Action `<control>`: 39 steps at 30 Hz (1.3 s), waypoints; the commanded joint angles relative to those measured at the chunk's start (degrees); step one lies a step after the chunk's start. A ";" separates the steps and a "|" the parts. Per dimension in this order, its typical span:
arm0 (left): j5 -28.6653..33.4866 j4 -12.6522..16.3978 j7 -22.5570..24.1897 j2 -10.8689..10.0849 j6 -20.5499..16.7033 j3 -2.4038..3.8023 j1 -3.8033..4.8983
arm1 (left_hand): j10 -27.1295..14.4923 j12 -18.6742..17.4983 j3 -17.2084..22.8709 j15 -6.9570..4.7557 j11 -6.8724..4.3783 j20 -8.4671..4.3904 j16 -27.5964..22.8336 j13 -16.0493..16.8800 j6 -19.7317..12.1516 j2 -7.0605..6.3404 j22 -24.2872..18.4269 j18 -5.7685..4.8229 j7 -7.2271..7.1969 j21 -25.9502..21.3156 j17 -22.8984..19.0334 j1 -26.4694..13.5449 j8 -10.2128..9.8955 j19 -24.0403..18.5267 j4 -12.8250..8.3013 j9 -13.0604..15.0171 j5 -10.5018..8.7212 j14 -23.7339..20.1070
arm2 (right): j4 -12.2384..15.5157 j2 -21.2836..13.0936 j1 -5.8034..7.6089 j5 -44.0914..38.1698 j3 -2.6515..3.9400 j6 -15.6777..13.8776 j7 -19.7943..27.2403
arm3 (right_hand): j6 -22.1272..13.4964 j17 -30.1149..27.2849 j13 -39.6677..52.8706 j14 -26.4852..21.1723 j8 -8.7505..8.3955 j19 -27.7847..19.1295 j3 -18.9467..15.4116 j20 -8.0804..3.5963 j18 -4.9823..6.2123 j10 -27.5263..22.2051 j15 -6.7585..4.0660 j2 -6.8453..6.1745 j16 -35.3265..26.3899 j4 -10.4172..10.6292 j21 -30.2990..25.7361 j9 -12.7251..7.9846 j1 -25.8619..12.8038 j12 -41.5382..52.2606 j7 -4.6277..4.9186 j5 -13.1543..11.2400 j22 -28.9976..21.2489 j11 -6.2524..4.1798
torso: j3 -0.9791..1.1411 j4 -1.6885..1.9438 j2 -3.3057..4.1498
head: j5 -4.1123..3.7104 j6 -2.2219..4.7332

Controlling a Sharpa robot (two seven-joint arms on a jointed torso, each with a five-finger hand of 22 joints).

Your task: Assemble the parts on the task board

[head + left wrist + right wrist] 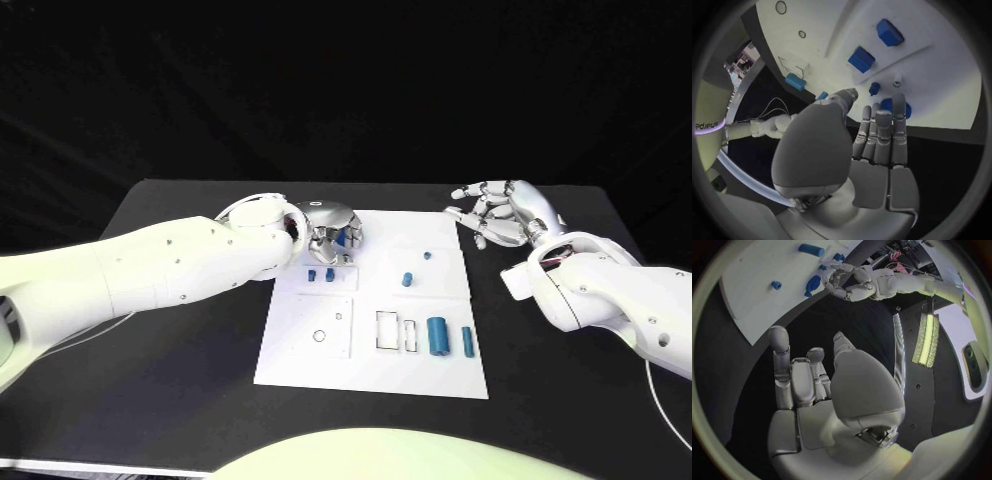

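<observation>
Head view: white board (372, 345) sat mid-table, blue parts (437, 337) on its near right and middle. Left hand (332, 232) hung over the board's far left corner; right hand (498, 215) was off its far right edge, fingers spread, empty.

Left wrist view: fingers (882, 135) straight, together, above a round blue part (895, 105), grasping nothing.

Right wrist view: fingers (795, 375) loose, nothing held.

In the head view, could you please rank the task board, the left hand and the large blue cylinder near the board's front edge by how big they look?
1. task board, by far the largest.
2. left hand, hovering above the board's far left corner.
3. large blue cylinder, clearly the smallest.
</observation>
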 commanded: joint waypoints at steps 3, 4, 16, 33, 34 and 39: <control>-2.13 -0.53 -1.40 0.45 1.88 -0.03 -0.04 | 0.67 0.11 0.01 -0.04 -0.09 -0.16 0.84 -0.21 0.82 -0.09 0.27 0.81 0.10 0.49 0.67 0.82 -0.52 0.37 0.19 -0.39 -0.04 0.81 | 0.06 0.06 -0.05 -0.08 0.01 -0.07 0.81 | 0.00 -0.07 -0.05 -0.40 0.28 -0.34 -0.21 0.06 0.41 -0.36 -0.08 0.27 -0.23 -0.05 -0.13 -0.05 0.52 -0.26 0.23 0.15 -0.05 0.04 | -0.04 -0.03 0.00 | -0.08 0.05; -2.15 -0.65 -1.43 0.52 1.88 -0.04 -0.05 | 0.77 0.08 0.07 -0.07 -0.12 -0.18 0.94 -0.26 0.95 -0.05 0.33 0.81 0.10 0.57 0.65 0.95 -0.56 0.39 0.19 -0.48 -0.03 0.84 | 0.06 0.07 -0.06 -0.08 0.01 -0.07 0.81 | 0.00 -0.07 -0.05 -0.40 0.28 -0.34 -0.21 0.06 0.41 -0.36 -0.08 0.27 -0.23 -0.05 -0.13 -0.05 0.52 -0.26 0.23 0.15 -0.05 0.04 | -0.04 -0.03 0.00 | -0.08 0.04; -2.24 -1.74 -1.38 1.17 2.62 -0.17 -0.17 | 2.29 -0.76 1.65 -0.41 -0.45 -0.52 2.73 -1.15 2.77 0.50 1.38 0.81 0.03 1.85 1.51 2.90 -1.27 0.46 -0.13 -1.79 0.03 1.83 | 0.06 0.10 -0.08 -0.08 0.01 -0.04 0.79 | 0.00 -0.07 -0.05 -0.40 0.28 -0.34 -0.21 0.06 0.41 -0.36 -0.08 0.27 -0.23 -0.05 -0.13 -0.05 0.52 -0.26 0.23 0.15 -0.05 0.04 | -0.01 -0.04 0.03 | -0.30 -0.13; -1.86 -2.86 -1.06 1.87 3.72 -0.34 -0.51 | 4.82 -2.19 3.76 -0.81 -0.90 -0.81 5.39 -2.32 4.57 0.80 5.29 0.27 0.01 5.45 4.12 3.89 -2.23 2.33 -0.95 -3.08 -0.09 4.24 | 0.10 0.14 -0.08 -0.08 0.01 -0.01 0.77 | 0.01 0.02 -0.20 -0.39 0.33 -0.27 -0.24 0.05 0.38 -0.29 -0.09 0.32 -0.25 -0.01 -0.13 -0.08 0.52 -0.34 0.22 0.14 -0.02 0.03 | 0.01 -0.01 -0.02 | -0.51 -0.35; -1.82 -2.89 -1.03 1.90 3.70 -0.35 -0.52 | 4.82 -2.19 3.76 -0.81 -0.90 -0.81 5.39 -2.32 4.57 0.80 5.29 0.27 0.01 5.45 4.12 3.89 -2.23 2.33 -0.95 -3.08 -0.09 4.24 | 0.10 0.13 -0.08 -0.08 0.01 -0.01 0.76 | 0.01 0.02 -0.20 -0.39 0.33 -0.27 -0.24 0.05 0.38 -0.29 -0.09 0.32 -0.25 -0.01 -0.13 -0.08 0.52 -0.34 0.22 0.14 -0.02 0.03 | 0.01 0.00 -0.01 | -0.51 -0.35; -1.67 -3.03 -0.90 2.03 3.64 -0.38 -0.60 | 6.66 -2.72 4.76 -1.24 -1.42 -1.12 6.54 -2.70 6.14 1.24 7.35 0.00 -0.28 7.33 5.36 4.35 -2.26 3.41 -1.79 -3.28 -0.18 5.47 | 0.12 0.14 -0.08 -0.08 0.01 -0.01 0.76 | 0.01 0.02 -0.20 -0.39 0.33 -0.27 -0.24 0.05 0.38 -0.29 -0.09 0.32 -0.25 -0.01 -0.13 -0.08 0.52 -0.34 0.22 0.14 -0.02 0.03 | 0.02 -0.03 0.00 | -0.55 -0.42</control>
